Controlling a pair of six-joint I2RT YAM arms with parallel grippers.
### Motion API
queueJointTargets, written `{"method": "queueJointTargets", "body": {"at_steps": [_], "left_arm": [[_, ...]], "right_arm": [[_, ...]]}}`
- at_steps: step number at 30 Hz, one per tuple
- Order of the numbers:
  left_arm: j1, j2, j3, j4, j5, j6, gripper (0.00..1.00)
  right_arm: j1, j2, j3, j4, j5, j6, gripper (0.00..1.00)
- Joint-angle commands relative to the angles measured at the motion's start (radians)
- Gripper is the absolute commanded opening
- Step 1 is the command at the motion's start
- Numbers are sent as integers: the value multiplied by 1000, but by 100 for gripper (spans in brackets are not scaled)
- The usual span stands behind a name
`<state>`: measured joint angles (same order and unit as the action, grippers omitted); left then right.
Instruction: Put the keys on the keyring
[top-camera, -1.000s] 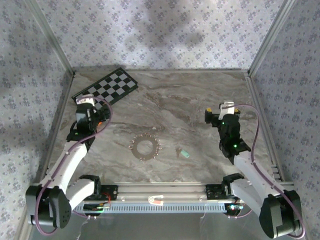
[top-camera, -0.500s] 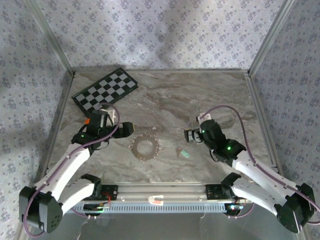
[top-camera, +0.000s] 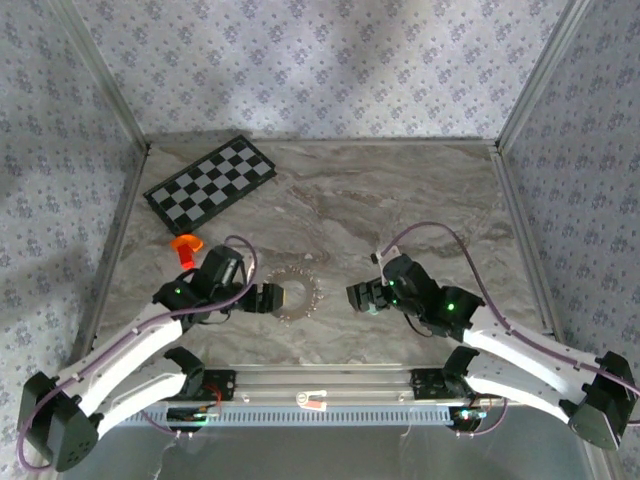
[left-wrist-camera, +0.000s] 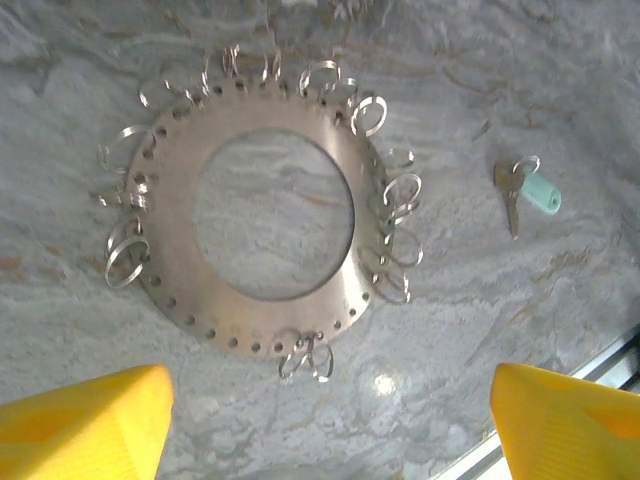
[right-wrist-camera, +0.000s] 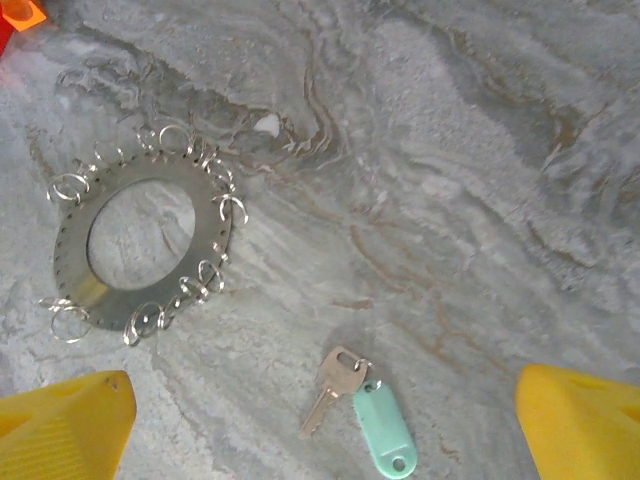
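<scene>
In the left wrist view, the picture's bottom edge cut off the left gripper's yellow fingers (left-wrist-camera: 85, 420), so only their upper corners showed. The key (left-wrist-camera: 538, 192) lay small there, its blade's teeth too fine to make out. The right gripper's fingers (right-wrist-camera: 60, 425) were cropped the same way at the bottom corners of its own view, and the orange piece (right-wrist-camera: 20, 12) was clipped by the far-left corner, its shape untellable. From above, the left gripper (top-camera: 272, 298) covered the near-left arc of the keyring (top-camera: 305, 290), and the right gripper (top-camera: 356, 297) hid nearly all of the key.
</scene>
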<state>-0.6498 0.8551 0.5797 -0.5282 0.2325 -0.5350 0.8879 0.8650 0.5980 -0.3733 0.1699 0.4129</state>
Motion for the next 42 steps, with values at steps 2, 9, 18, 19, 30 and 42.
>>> {"method": "queueJointTargets", "body": {"at_steps": [2,9,18,19,30,42], "left_arm": [[-48,-56,-46,-15,-22,-60,74],[-107,-49,-70,-5,-32,-67,64],[-131,3,-59,-18,-63,-63,52],[-132,11,-57,-11,-65,-61,52],[-191,153,22,67,-81,-35,43],[-361,376,147,73,-273,-71,36]], "right_arm": [[13,-15,-59,-8,-31,65,100],[34,-52,-109,27,-62,103,100],[31,-71,-158,73,-88,134,100],[30,-71,-161,78,-90,134,100],[-11,-61,-170,111,-163,124,99],[-69,-58,-206,160,-187,116,96]]}}
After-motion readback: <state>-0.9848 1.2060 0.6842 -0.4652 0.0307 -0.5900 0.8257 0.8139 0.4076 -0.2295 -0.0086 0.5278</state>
